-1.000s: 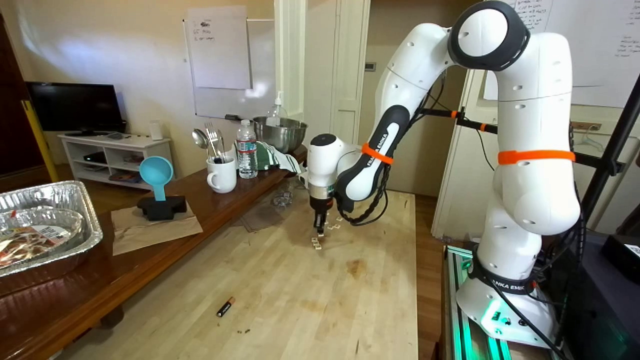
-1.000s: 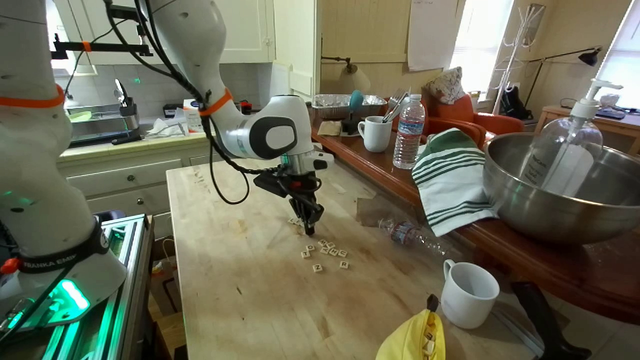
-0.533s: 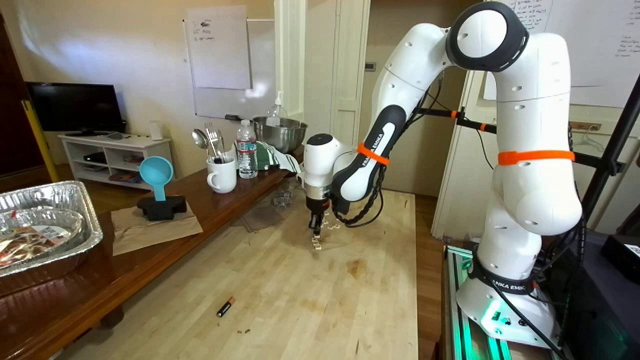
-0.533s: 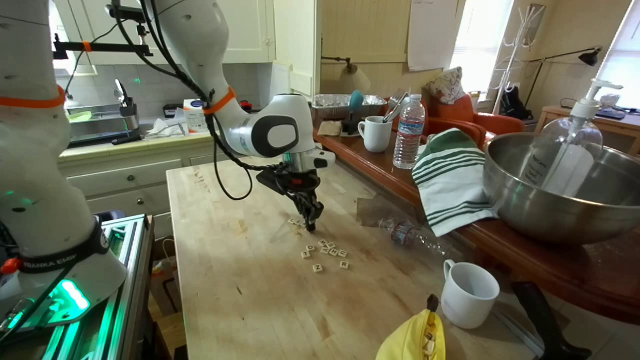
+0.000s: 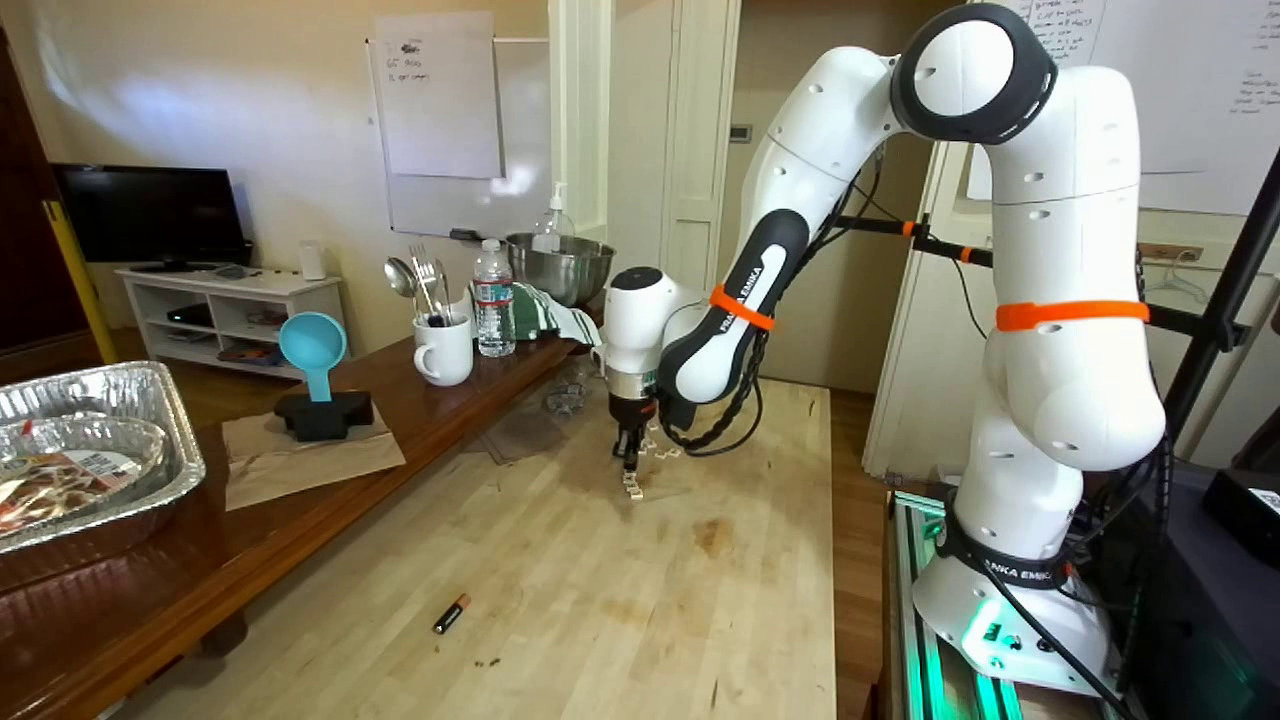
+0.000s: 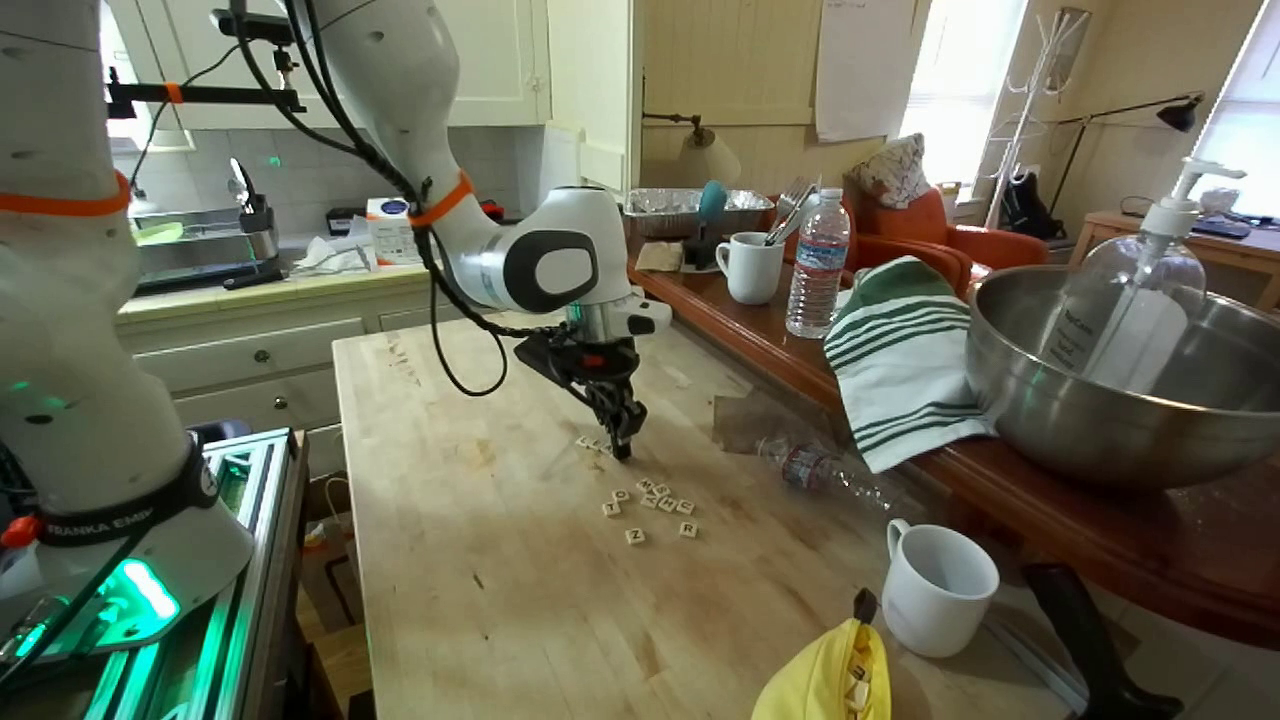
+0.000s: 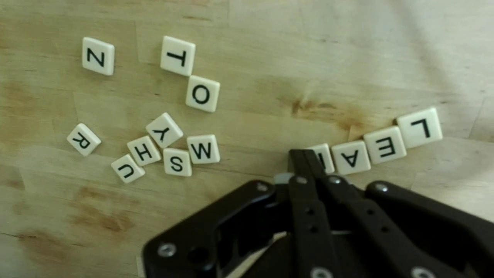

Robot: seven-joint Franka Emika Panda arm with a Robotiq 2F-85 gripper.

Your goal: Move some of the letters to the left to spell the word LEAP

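In the wrist view, the letters are pale tiles on the wooden table. A slanting row at right holds L (image 7: 420,128), E (image 7: 385,145), A (image 7: 351,157) and a partly covered tile (image 7: 323,156) with one dark stroke showing; the rest of its letter is hidden. My gripper (image 7: 302,151) is shut, fingertips pressed together, at that tile's left end; whether they touch it I cannot tell. No tile shows between them. Further left lie several scattered letters, among them Z (image 7: 98,56), T (image 7: 178,56), O (image 7: 202,94) and R (image 7: 83,139). The letter P is not readable anywhere.
A raised brown counter (image 5: 330,500) runs along the table's side. On the table are a battery (image 5: 451,614), an empty plastic bottle (image 6: 820,472) on its side, a white mug (image 6: 940,590) and a yellow pouch (image 6: 825,675). A towel (image 6: 905,365) hangs off the counter.
My gripper has shifted a short way toward the row, staying low over the table and shut. The tile at its tip appears closer to the row than before. The scattered letters stayed put.
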